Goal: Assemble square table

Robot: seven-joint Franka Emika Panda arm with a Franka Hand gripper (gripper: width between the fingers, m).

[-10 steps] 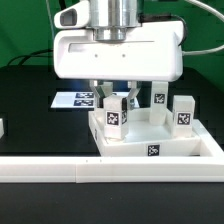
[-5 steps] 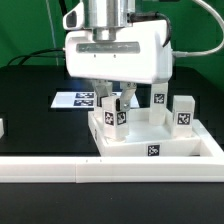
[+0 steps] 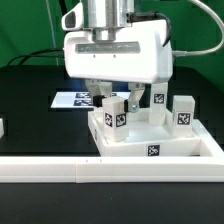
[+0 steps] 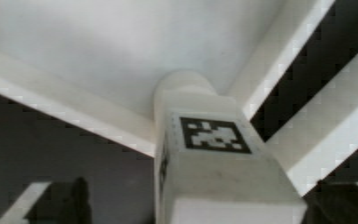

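The square table's white slab (image 3: pixel 170 148) lies upside down with its rim up and a tag on its front edge. Three short white tagged legs stand on it. The front-left leg (image 3: pixel 116 117) stands upright in its corner socket, and my gripper (image 3: pixel 116 101) hangs straight over it, open, with one finger (image 3: pixel 99 97) on each side and a small gap to the leg. In the wrist view the same leg (image 4: pixel 211 160) fills the middle, with the slab (image 4: pixel 105 50) beyond it and the dark fingers (image 4: pixel 51 203) apart at the sides. Two more legs (image 3: pixel 158 101) (image 3: pixel 183 112) stand behind and to the right.
A long white rail fence (image 3: pixel 90 171) runs across the front and wraps around the slab's right side. The marker board (image 3: pixel 75 99) lies flat on the black table behind the slab, on the exterior view's left. A small white part (image 3: pixel 2 127) shows at the left edge.
The jaws have spread apart and let go of the front-left leg, which stays upright in its socket. The gripper body turned a little earlier on, then held still.
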